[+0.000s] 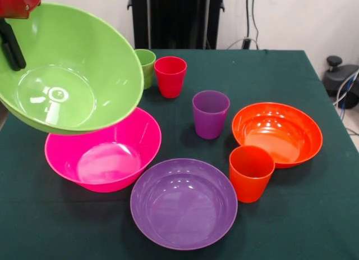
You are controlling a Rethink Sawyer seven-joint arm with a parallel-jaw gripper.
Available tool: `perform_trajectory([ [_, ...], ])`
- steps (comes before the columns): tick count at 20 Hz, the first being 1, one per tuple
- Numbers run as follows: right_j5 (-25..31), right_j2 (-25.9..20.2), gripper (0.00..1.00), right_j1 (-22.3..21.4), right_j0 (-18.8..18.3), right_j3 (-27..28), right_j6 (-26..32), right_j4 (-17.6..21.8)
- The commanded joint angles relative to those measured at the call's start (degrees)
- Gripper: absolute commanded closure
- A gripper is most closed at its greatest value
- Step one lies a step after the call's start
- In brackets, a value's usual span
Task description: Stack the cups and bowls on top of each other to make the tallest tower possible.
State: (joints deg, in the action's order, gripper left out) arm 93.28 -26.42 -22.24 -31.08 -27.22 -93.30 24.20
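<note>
A large green bowl [67, 69] hangs tilted in the air at the upper left, its opening facing the camera. My gripper [12, 52] is shut on its left rim, with one black finger [11, 46] showing inside the bowl and the other hidden behind the wall. Directly beneath it the pink bowl [104, 156] stands on the table. The purple bowl [184, 204] sits at the front centre and the orange bowl [277, 133] at the right. Standing upright are an orange cup [251, 173], a purple cup [210, 114], a red cup [170, 76] and a green cup [147, 66], the last partly hidden by the held bowl.
Everything stands on a dark green tablecloth [314, 215]. Beyond the table's right edge, a black device with cables [339, 80] sits on the floor.
</note>
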Motion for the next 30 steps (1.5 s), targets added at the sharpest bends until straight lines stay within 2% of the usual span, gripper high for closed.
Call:
perform_trajectory([
  [1,-4.3,1.3,1.0,-1.1,1.6,-9.6,3.6,-0.2],
  [9,-8.8,3.1,1.0,-2.9,3.2,-15.2,-1.5,-2.8],
  [19,-9.3,5.0,1.0,-2.7,6.0,-14.7,-4.6,-3.3],
  [25,-3.6,4.4,1.0,0.4,7.9,-6.4,-3.2,-1.8],
  [30,0.0,2.3,1.0,5.2,6.5,2.6,4.3,1.4],
])
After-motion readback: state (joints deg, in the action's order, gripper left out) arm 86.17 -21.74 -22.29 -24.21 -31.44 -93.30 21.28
